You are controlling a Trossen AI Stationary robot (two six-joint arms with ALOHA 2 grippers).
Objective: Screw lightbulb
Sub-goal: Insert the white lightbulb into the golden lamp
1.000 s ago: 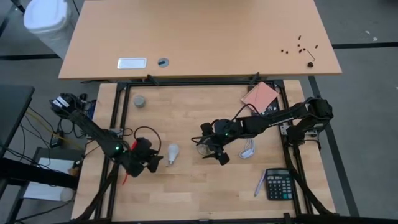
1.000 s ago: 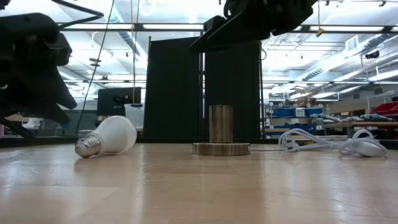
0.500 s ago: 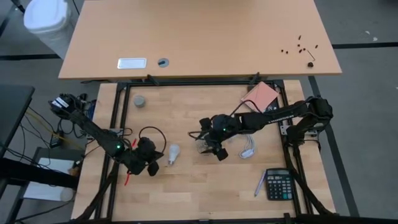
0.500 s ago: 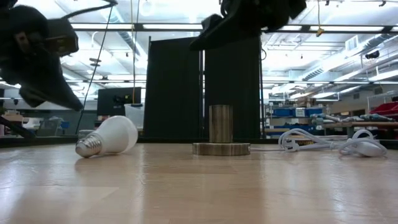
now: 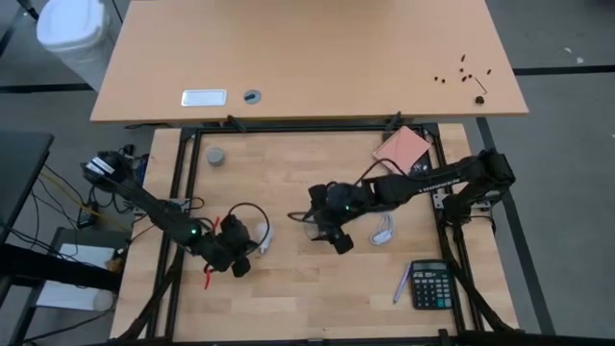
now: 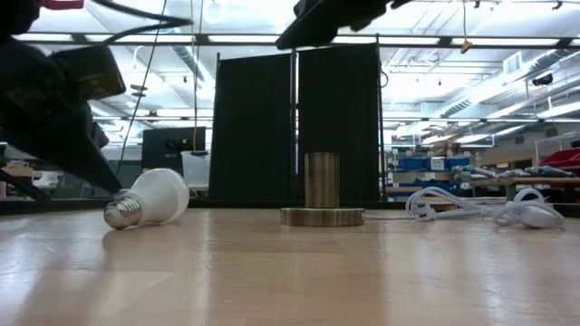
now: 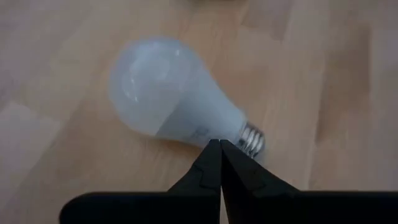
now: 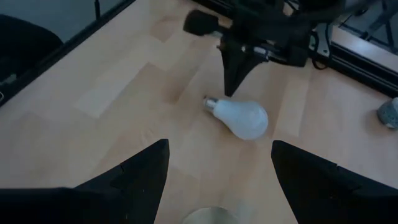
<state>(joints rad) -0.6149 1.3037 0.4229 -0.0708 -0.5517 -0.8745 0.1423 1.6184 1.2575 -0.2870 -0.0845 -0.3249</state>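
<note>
From above: my left gripper sits low over the wooden table, its tips just beside the lightbulb, which lies on its side left of centre. My right gripper hangs near the table's middle. A white cord lies to its right, a calculator farther toward the near right corner.

From table height: the lightbulb rests on the wood, screw base pointing left. My left gripper is the dark mass at the left, its lower edge at the bulb. The metal socket stands upright at centre, well apart from the bulb.

Left wrist: my fingers are pressed together, jaws closed on nothing, tips meeting just in front of the bulb's screw base.

Right wrist: my two fingers stand apart, jaws open and empty. Beyond them lie the lightbulb and my left gripper, pointing down at it.
</note>
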